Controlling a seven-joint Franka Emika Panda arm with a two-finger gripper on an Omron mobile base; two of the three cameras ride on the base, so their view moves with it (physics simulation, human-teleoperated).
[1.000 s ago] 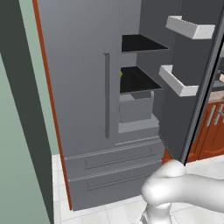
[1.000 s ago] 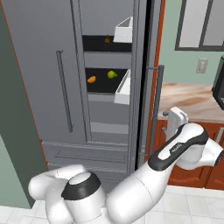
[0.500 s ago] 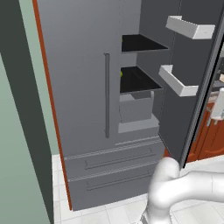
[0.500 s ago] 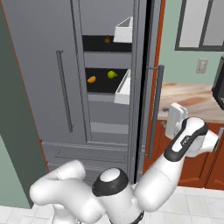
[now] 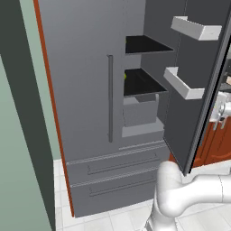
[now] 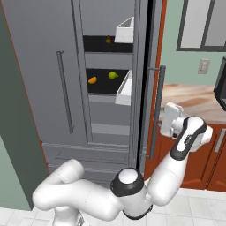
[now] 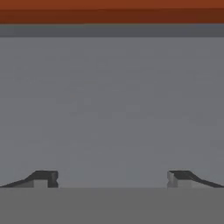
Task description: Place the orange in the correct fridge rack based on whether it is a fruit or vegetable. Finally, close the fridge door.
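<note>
The orange (image 6: 92, 80) lies on the lower fridge rack (image 6: 102, 88), left of a yellow-green fruit (image 6: 113, 75); a darker item (image 6: 108, 39), too small to identify, sits on the shelf above. The gripper (image 7: 112, 179), its 2 fingertips spread wide and empty, faces the open fridge door (image 6: 145, 84)'s grey outer side.

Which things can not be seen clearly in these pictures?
- Orange on the fridge rack: hidden in the left base view by the closed door.
- Item on the upper shelf: too small to identify.
- Gripper: whether it touches the grey door surface is unclear.
</note>
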